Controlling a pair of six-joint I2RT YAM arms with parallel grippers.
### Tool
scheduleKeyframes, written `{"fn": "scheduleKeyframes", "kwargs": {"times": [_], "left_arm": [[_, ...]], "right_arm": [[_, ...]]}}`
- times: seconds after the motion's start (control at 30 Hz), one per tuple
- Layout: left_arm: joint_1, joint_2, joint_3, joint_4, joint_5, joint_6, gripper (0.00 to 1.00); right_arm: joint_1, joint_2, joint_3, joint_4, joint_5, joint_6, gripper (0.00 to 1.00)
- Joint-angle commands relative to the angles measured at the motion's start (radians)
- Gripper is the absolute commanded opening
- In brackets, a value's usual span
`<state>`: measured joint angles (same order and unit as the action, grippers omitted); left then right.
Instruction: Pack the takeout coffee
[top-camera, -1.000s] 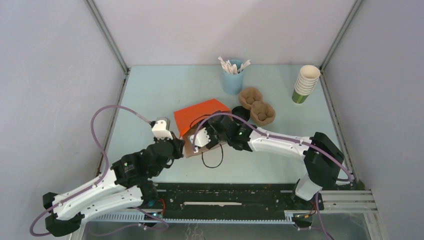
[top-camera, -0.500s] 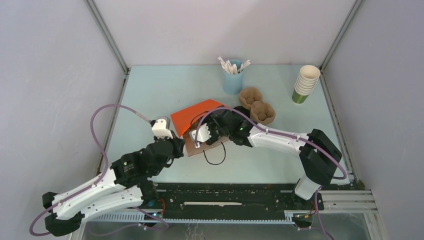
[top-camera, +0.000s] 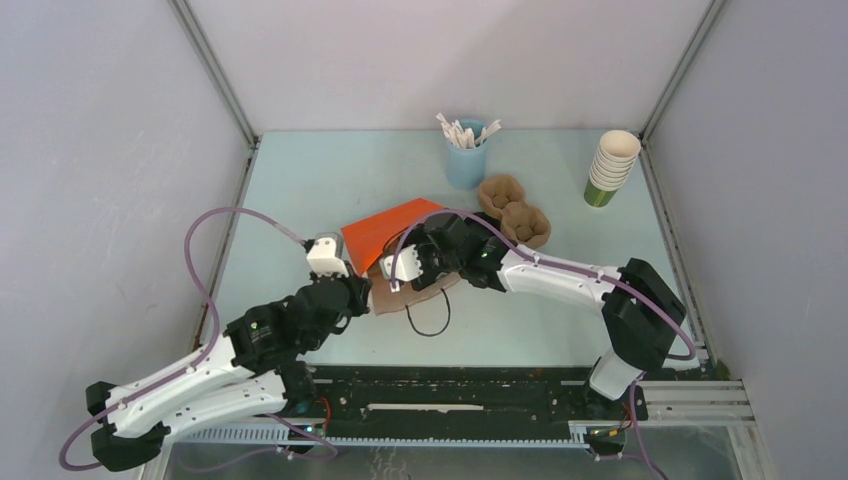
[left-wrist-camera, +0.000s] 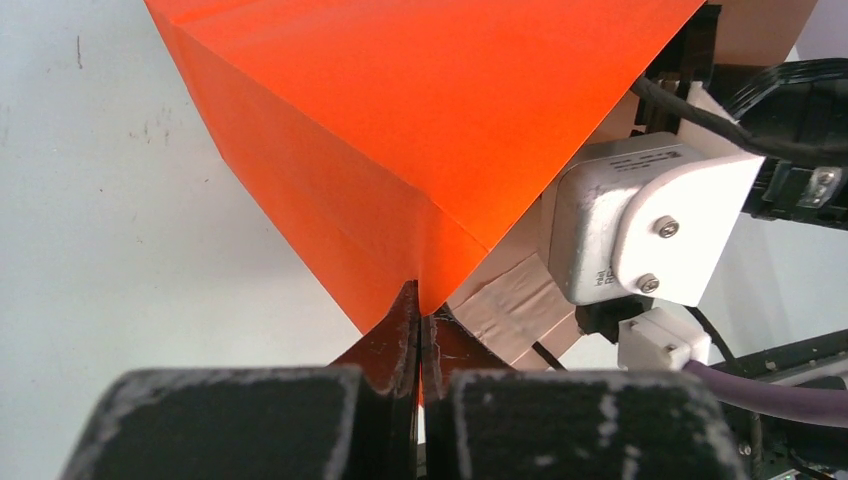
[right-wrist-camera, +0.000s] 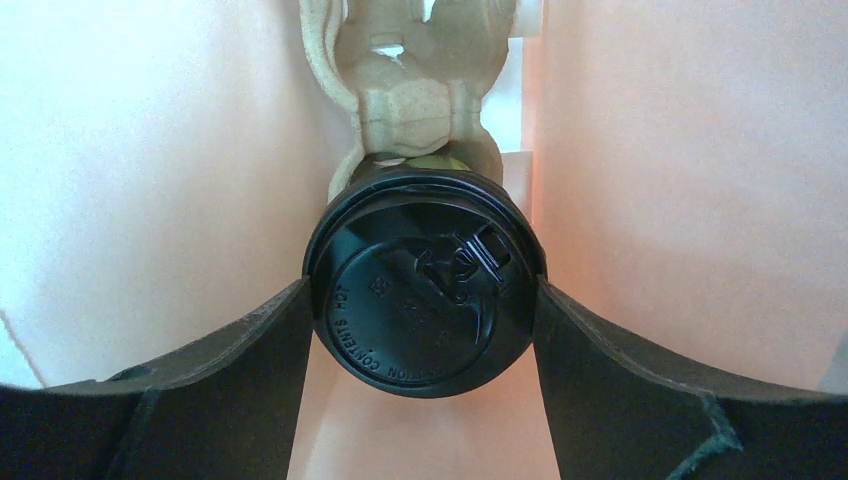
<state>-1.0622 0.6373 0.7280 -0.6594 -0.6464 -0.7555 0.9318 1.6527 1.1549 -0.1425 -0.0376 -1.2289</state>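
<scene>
The takeout coffee, a cup under a round black lid, sits between the fingers of my right gripper, which press on both sides of the lid. Beyond it is a pulp carrier, all inside the bag's pale walls. The cup's green body is almost hidden. The orange paper bag lies on its side mid-table. My right wrist reaches into its mouth. My left gripper is shut on the bag's orange edge and appears in the top view at the bag's near left corner.
One brown pulp carrier lies right of the bag. A blue cup of stirrers stands at the back. A stack of lidless cups stands at the back right. The bag's black handle loop lies on the table.
My right gripper has turned a little in the bag, and the bag has barely shifted. My left gripper keeps its hold on the bag's edge.
</scene>
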Motion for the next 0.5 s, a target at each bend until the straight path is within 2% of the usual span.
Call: {"fn": "scheduleKeyframes", "kwargs": {"times": [0.0,0.27,0.47], "left_arm": [[-0.005,0.02,0.03,0.008,0.024,0.004,0.0],[-0.006,0.013,0.013,0.01,0.024,-0.001,0.0],[-0.005,0.016,0.004,0.036,0.049,0.01,0.0]], "right_arm": [[0.015,-0.05,0.037,-0.037,0.005,0.096,0.51],[0.024,-0.069,0.037,-0.077,-0.024,0.122,0.5],[0.012,-0.021,0.05,-0.059,-0.065,0.119,0.5]]}}
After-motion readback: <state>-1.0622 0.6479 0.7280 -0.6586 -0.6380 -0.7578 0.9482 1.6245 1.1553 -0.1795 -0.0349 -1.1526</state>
